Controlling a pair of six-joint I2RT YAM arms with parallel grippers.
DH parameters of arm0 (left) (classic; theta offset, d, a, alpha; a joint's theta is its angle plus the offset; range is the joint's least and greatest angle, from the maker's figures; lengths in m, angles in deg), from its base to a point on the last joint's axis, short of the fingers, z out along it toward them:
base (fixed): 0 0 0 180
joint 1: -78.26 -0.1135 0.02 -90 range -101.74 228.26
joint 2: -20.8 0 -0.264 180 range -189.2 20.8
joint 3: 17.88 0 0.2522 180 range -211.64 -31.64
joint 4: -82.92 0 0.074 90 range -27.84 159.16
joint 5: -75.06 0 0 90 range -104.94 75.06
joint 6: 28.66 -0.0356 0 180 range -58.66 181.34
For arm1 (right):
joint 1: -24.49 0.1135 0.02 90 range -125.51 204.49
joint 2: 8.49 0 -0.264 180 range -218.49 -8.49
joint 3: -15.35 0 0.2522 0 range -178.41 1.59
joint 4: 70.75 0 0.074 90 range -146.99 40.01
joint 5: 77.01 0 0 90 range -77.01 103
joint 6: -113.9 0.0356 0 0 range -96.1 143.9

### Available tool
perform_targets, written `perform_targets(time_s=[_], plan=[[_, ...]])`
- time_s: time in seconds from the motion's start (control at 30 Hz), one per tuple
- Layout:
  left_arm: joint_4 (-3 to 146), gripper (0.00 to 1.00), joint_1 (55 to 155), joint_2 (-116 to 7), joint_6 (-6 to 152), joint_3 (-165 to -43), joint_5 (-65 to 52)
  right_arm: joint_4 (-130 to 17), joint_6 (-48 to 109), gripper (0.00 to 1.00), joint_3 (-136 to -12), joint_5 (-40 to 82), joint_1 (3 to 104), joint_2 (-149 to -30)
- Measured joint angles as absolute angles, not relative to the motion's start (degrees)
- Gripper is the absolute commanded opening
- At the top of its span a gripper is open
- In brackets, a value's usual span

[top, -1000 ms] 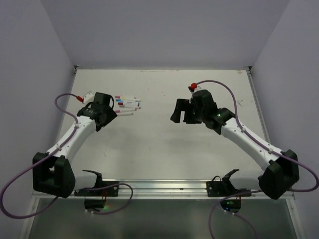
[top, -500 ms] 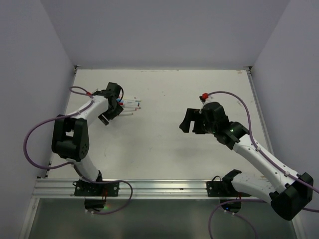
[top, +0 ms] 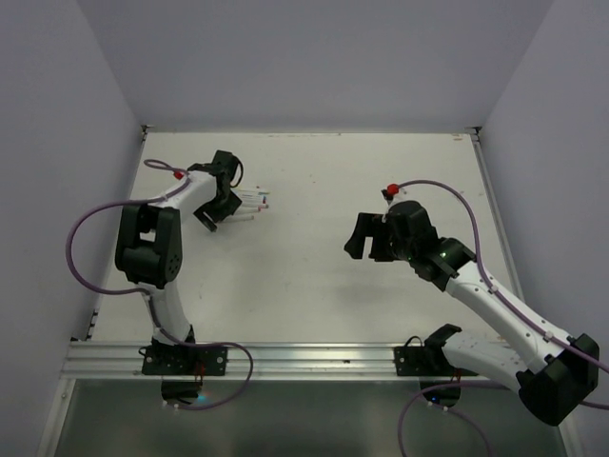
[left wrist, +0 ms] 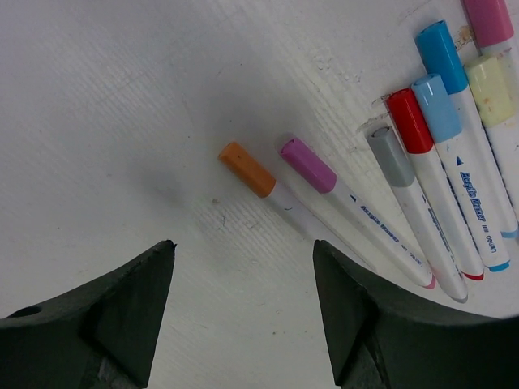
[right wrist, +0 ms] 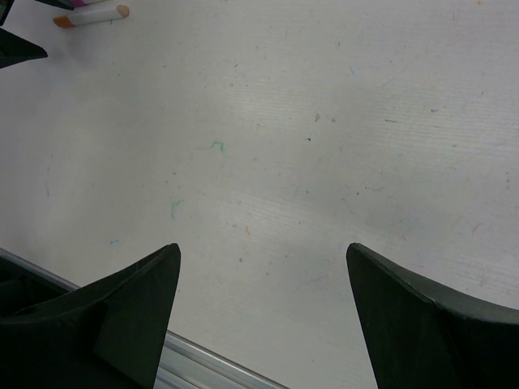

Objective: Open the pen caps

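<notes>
- The slim white plastic marker pens (left wrist: 422, 219) lie side by side on the flat white bench (top: 314, 171), in its far left part, near the far edge.
- From above, their long axes run roughly parallel to the far edge. The small coloured barrel ends point toward the right edge. The capped ends point toward the left edge, partly hidden under the left gripper (top: 213, 215).
- Each stubby plastic cap in the left wrist view sits on its barrel: the orange cap (left wrist: 247, 169), mauve cap (left wrist: 308, 164), grey cap (left wrist: 389, 150), red cap (left wrist: 409, 120), light-blue cap (left wrist: 438, 107), deep-blue cap (left wrist: 442, 50), pale-yellow cap (left wrist: 489, 79) and pink cap (left wrist: 489, 18).
- In that view the pens slant from caps at upper left to barrel ends at lower right. The orange-capped pen lies nearest the gripper, and its barrel passes behind one dark finger (left wrist: 381, 324).
- The left gripper's jaws are spread wide over bare bench and hold nothing.
- The right gripper (top: 365, 244) hangs over the middle of the bench, right of centre and well apart from the pens. Its jaws are wide apart and empty.
</notes>
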State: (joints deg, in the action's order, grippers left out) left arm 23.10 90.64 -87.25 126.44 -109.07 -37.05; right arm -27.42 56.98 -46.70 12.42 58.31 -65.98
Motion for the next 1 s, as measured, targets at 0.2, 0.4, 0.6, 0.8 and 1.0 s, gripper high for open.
perform_targets(time_s=[0.2, 0.4, 0.6, 0.8, 1.0], plan=[[21.7, 0.72, 91.1, -88.8, 127.0, -110.8, -37.4, -27.9, 57.4, 0.88, -45.5, 12.5, 58.3, -65.6], [20.9, 0.71, 91.5, -91.1, 127.6, -112.2, -37.9, -28.3, 57.6, 0.88, -44.6, 12.5, 58.3, -65.4], [20.1, 0.71, 91.5, -92.6, 128.3, -113.9, -38.5, -28.4, 57.7, 0.88, -43.9, 12.4, 58.3, -65.0], [19.8, 0.71, 91.5, -93.3, 128.3, -114.5, -39.3, -28.4, 57.8, 0.88, -43.5, 12.4, 58.3, -64.1], [19.4, 0.62, 91.5, -95.0, 128.3, -114.5, -39.5, -28.5, 58.2, 0.88, -43.2, 12.5, 58.3, -64.0]])
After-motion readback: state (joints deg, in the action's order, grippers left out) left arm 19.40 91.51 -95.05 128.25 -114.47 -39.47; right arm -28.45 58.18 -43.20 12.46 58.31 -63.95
